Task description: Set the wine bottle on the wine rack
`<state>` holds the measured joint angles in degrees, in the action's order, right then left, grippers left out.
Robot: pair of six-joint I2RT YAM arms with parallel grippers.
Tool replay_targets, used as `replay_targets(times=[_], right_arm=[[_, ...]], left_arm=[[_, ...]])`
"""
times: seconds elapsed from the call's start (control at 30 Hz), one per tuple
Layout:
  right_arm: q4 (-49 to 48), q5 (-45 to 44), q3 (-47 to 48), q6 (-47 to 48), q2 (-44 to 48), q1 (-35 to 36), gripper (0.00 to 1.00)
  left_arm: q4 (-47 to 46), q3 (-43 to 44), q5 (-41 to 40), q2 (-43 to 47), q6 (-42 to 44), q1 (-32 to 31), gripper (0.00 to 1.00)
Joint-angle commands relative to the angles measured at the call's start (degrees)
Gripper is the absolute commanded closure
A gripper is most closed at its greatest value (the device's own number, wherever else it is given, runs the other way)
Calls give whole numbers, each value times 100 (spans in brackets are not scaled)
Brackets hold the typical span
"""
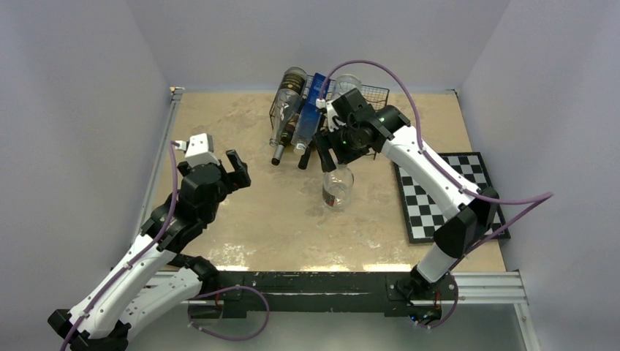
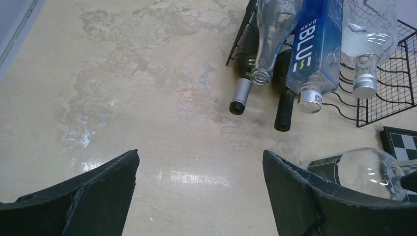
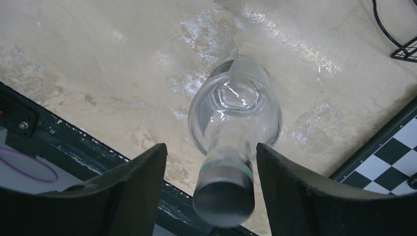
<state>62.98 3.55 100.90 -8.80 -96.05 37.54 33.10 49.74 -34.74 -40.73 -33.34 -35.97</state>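
The clear glass wine bottle [image 1: 338, 187] stands upright on the beige worktop [image 1: 241, 212], at 6 o'clock from the black wire-mesh wine rack [image 1: 373, 93]. It looks rigid, slippery and breakable. The right hand [image 3: 210, 147] straddles its neck, the best place to hold, half-open and not yet clamped, while the left hand [image 2: 200, 155] gapes empty.

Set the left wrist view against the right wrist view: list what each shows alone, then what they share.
Left wrist only: the bottles in the rack, the open left gripper. Right wrist only: the right gripper astride the neck of the clear bottle, the black front rail. Both: that bottle, chessboard, table, likely the rack's edge.
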Motion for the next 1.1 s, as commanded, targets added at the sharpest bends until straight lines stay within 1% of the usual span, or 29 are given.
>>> replay_targets(times=[0.0,0.13,0.23,0.37,0.47,0.57,0.6,0.63,0.73,0.83,0.97,1.07], right_arm=[[261,-23,-31,-100,-131,-14,32],[215,-28,-101,-129,-169,-13,35],[309,-57,-26,-123,-273,-17,41],[513,-181,130,-116,-383,-13,60],[568,-132,189,-104,-429,-11,69],[571,-32,219,-101,-447,-14,87],[555,60,219,-98,-429,-15,96],[534,200,219,-98,-408,-13,100],[389,774,200,-148,-308,-14,100],[49,1430,177,-363,-143,-17,100],[-607,2112,122,-825,57,-15,100],[-1120,2647,12,-1134,95,-20,100]], left_arm=[[-97,-79,18,27,22,43,1],[-96,-149,102,-3,-23,42,1],[-120,-183,138,-20,-32,38,1],[-140,-187,167,-76,-26,38,1],[-162,-199,237,-133,-33,38,1],[-201,-195,331,-200,-11,39,1],[-215,-198,360,-221,0,38,1],[-234,-194,389,-241,7,39,1],[-264,-207,506,-305,22,45,1],[-327,-241,706,-371,53,40,1],[-629,-390,1334,-523,357,44,1],[-738,-469,1731,-722,406,39,1]])
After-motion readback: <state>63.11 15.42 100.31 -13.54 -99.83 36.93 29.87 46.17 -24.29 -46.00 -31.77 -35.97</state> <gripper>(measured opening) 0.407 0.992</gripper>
